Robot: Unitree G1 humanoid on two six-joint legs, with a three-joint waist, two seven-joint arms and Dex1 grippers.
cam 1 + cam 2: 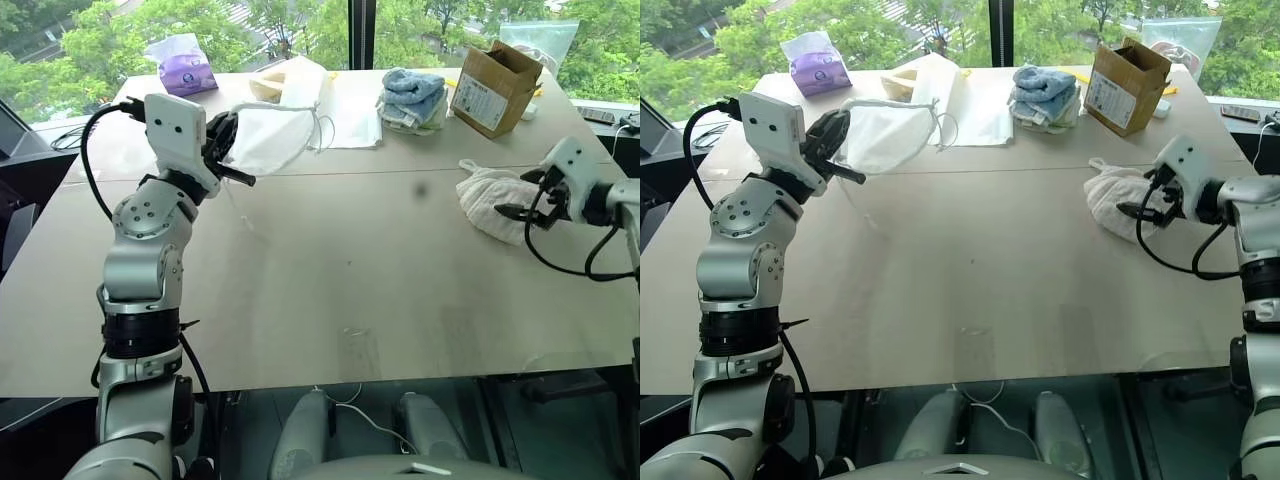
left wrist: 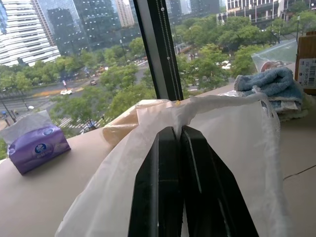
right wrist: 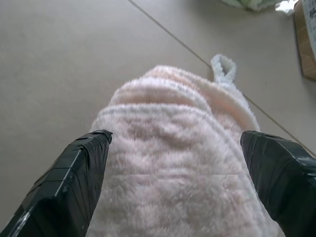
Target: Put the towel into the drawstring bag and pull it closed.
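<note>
**Bag held up on the left, towel waiting under open jaws on the right**

From my remote station, the left gripper (image 1: 232, 150) is clamped tight on the mouth edge of the drawstring bag (image 1: 270, 135), holding it raised above the far left part of the table (image 1: 330, 300). In the left wrist view the two black fingers (image 2: 168, 182) press together with the thin white fabric pinched between them. The bag hangs out to the right of the gripper, its long axis running roughly left to right, with thin cords (image 1: 322, 130) looping off its right end.

The towel (image 1: 490, 200) lies bunched on the table at the right, its long axis running from far-left to near-right, a small hanging loop (image 3: 223, 66) at its far end. My right gripper (image 1: 520, 205) sits at its near right edge with its fingers spread wide, one on either side of the heap, gripping nothing.

I judge the towel soft, light and limp: it should compress easily and droop from any pinch, so I would take it across the thick middle of the bunch. The bag looks flimsy and slick; whether its mouth stands open enough to receive the towel I cannot tell.

A blue towel stack (image 1: 412, 95) and a cardboard box (image 1: 492, 88) sit at the far edge.
</note>
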